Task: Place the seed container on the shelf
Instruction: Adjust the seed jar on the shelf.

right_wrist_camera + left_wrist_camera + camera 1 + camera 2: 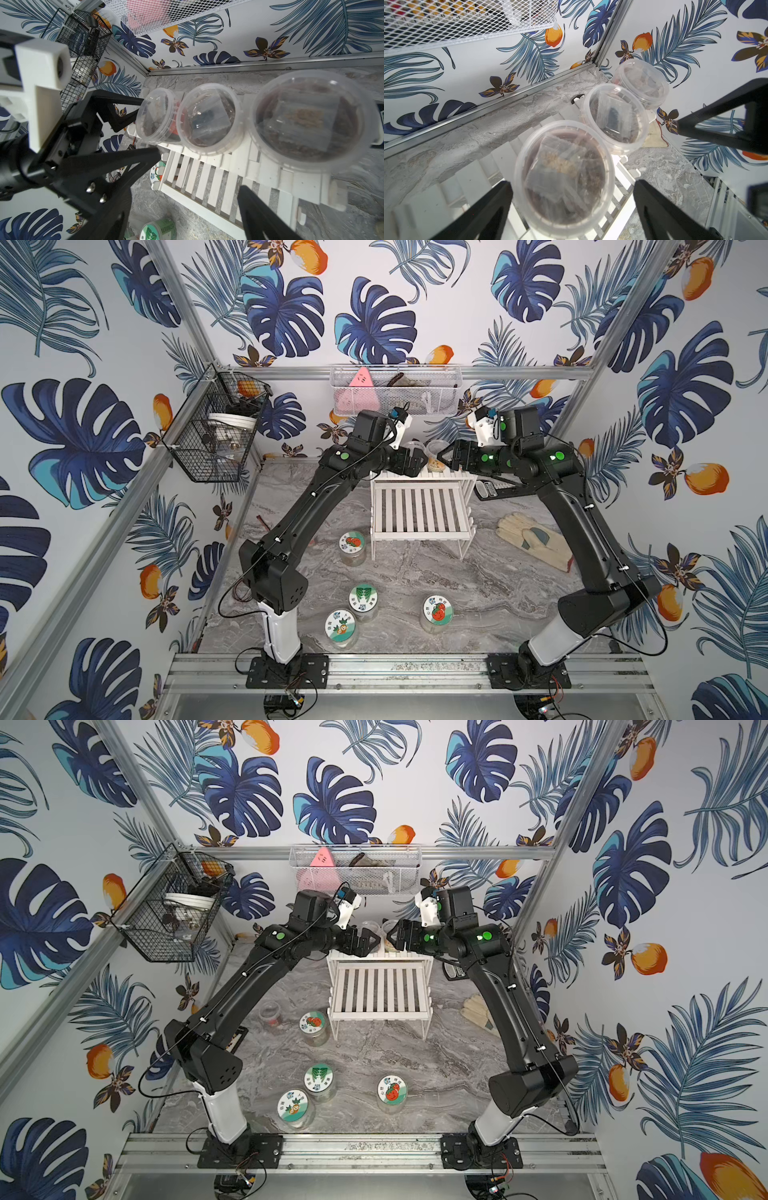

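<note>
Seed containers (207,122) are sitting three abreast on the shelf (419,512), left gripper (415,460) and right gripper (445,456) gaping empty, four lidded jars (437,610) seemingly waiting near.

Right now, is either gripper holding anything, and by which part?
Nothing is held. The fingers of the left gripper stand open either side of a seed container on the shelf, with a gap. The right gripper is open and empty.

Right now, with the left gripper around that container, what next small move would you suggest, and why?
I'd probably draw the left gripper straight back. Its jaws stand open on either side of the seed container, which rests on the top tier of the shelf beside two other containers, so sideways motion risks a knock.
</note>
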You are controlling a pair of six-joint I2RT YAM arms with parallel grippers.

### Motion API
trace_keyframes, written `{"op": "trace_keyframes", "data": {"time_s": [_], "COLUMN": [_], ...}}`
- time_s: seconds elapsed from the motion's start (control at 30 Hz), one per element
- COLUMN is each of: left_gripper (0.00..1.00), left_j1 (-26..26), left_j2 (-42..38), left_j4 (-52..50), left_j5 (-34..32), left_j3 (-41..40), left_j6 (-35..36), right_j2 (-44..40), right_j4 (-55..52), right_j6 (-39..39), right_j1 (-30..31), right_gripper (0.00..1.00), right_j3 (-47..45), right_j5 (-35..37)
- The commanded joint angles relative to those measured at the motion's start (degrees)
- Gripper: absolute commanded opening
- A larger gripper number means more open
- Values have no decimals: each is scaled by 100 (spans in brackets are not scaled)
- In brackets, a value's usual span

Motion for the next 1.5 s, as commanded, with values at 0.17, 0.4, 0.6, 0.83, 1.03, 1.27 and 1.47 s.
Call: {"op": "trace_keyframes", "data": {"time_s": [0.17,0.4,0.6,0.83,1.03,1.27,1.47], "left_gripper": [95,88,83,78,77,77,81], "left_j1": [-35,-35,-35,-35,-35,-35,-35], "left_j2": [16,58,28,12,23,-58,28], "left_j4": [184,134,160,200,178,234,10], "left_j5": [-136,-242,-238,-230,-223,-339,-417], "left_j3": [46,99,114,135,160,38,182], "left_j6": [324,384,421,493,518,595,711], "right_j2": [-167,-224,-233,-250,-277,-277,-285], "right_j4": [324,385,394,429,455,473,478], "right_j6": [42,30,20,2,-7,-5,2], "right_j1": [-1,3,3,3,3,-1,2], "right_gripper": [84,84,85,85,86,86,86], "right_j3": [-279,-397,-416,-461,-522,-523,-530], "right_j5": [-125,-163,-167,-178,-181,-203,-231]}}
